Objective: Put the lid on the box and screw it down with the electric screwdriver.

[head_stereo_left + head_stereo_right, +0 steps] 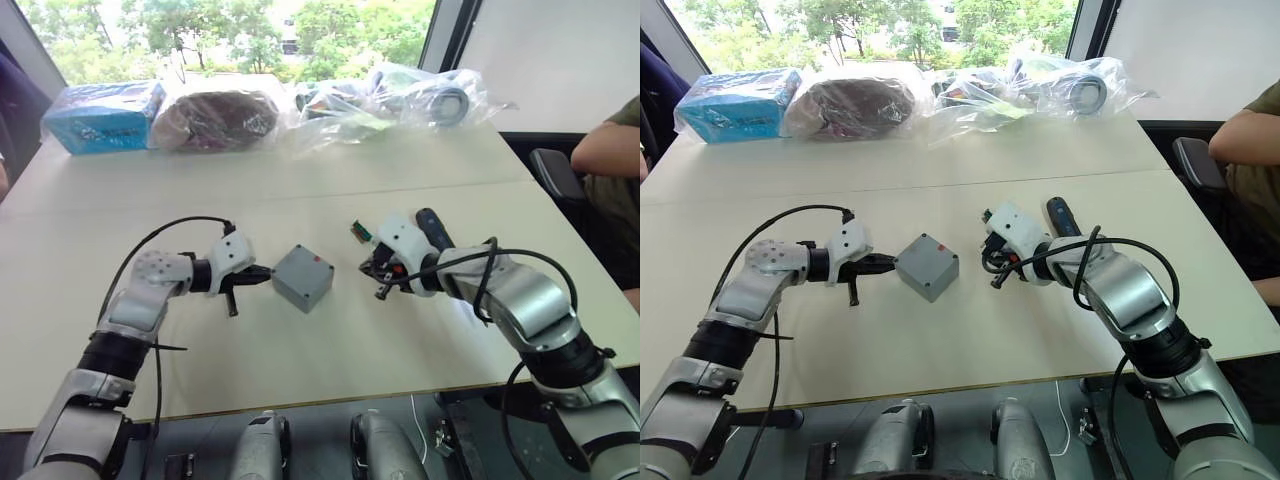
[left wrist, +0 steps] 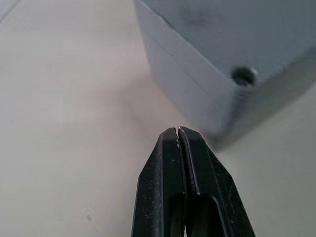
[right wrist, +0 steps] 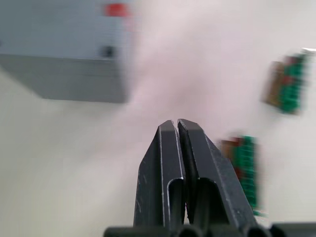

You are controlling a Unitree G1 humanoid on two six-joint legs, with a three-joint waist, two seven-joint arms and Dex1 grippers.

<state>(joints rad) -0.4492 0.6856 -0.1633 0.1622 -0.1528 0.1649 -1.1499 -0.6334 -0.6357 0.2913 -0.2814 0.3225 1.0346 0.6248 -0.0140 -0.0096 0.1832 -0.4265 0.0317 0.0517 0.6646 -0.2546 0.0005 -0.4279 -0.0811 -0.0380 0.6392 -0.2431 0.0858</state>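
The grey box stands mid-table with the lid resting on it, red mark up. In the left wrist view a seam runs between the lid and the box wall, with a dark corner screw hole above it. My left gripper is shut and empty, its tip right at the box's left corner. My right gripper is shut and empty too, a short way right of the box. Behind my right wrist the dark blue electric screwdriver lies flat on the table.
Small green-red parts lie by my right gripper, two of them to the right of its fingers in the wrist view. Clear plastic bags and a blue packet line the far edge. A person's arm and a chair are at the right.
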